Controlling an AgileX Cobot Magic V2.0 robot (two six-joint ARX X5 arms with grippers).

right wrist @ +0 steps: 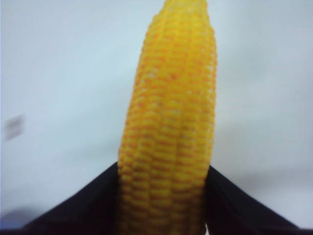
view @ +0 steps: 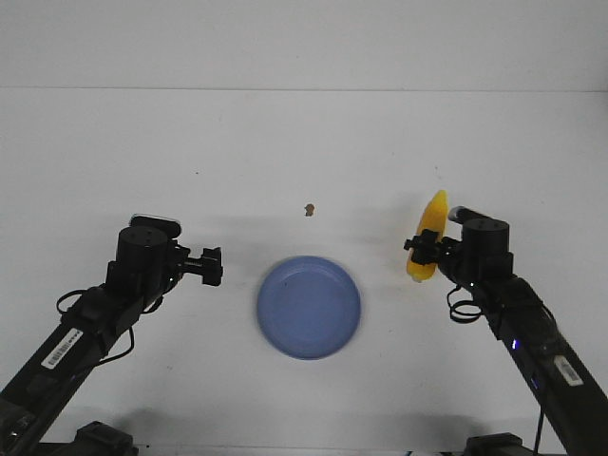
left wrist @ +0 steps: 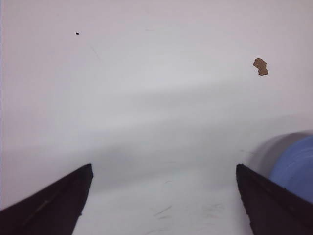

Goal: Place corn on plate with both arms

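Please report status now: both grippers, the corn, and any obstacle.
Right gripper shut on corn, right of plate. Left gripper open, empty. Plate bare. Small brown speck behind plate, no obstacle.

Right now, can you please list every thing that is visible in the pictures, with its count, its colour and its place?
corn: one, bright yellow, right of the plate, held between the right gripper's fingers with its pointed end away from the robot.
plate: one, periwinkle blue, round, on the table at the centre, between the two arms, nothing on it.
brown speck: one, brown, tiny, on the table beyond the plate.
table: one, white, under everything.
left gripper: one, black, left of the plate, open and holding nothing.
right gripper: one, black, right of the plate, shut on the corn.
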